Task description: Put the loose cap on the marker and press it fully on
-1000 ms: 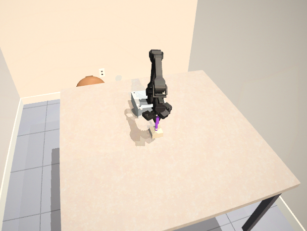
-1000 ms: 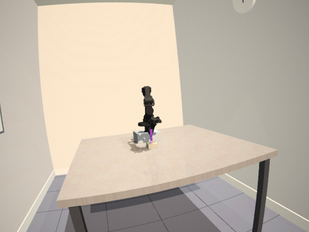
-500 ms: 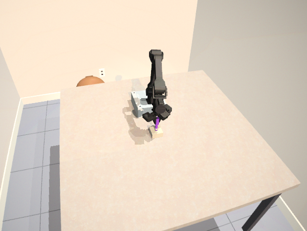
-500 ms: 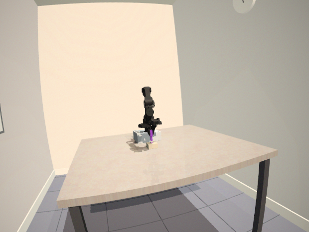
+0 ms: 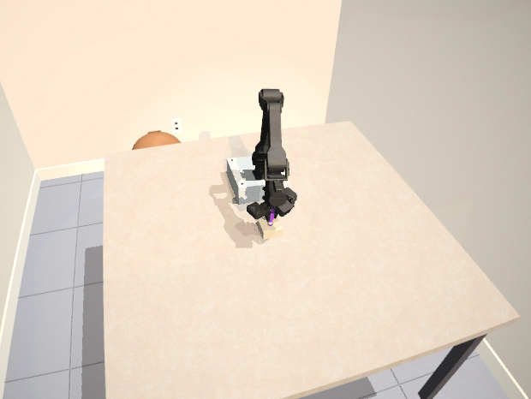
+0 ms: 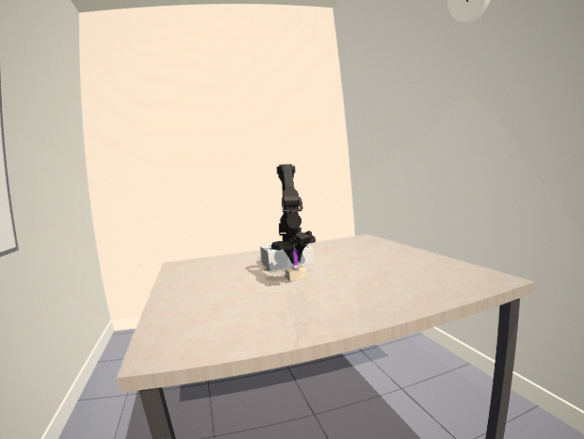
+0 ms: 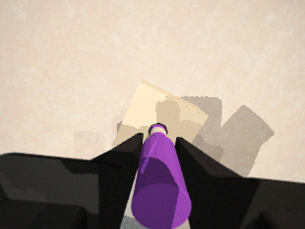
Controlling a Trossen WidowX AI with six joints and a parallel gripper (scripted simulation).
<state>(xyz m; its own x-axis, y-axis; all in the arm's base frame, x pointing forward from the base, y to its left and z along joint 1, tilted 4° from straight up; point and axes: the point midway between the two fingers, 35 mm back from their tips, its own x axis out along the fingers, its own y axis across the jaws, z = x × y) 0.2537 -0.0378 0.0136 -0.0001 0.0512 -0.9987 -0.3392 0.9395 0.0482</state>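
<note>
The gripper (image 5: 271, 213) (image 6: 295, 254) (image 7: 159, 140) is shut on the purple cap (image 5: 271, 217) (image 6: 296, 259) (image 7: 160, 165) and points down over the holder block. The pale wooden holder block (image 5: 271, 233) (image 6: 297, 275) (image 7: 145, 104) stands on the table just below the fingertips. The cap is upright over the marker and covers its upper part. Only the marker's lower end (image 7: 157, 128) shows under the cap, with a pale band and a purple, dark-edged ring just above the block. Whether the cap is fully seated cannot be told.
A grey-white box (image 5: 233, 180) (image 6: 268, 258) stands at the arm's base, close behind the holder block. The table (image 5: 300, 300) (image 6: 330, 306) extends to the front and both sides. A brown rounded object (image 5: 157, 140) shows beyond the table's back edge.
</note>
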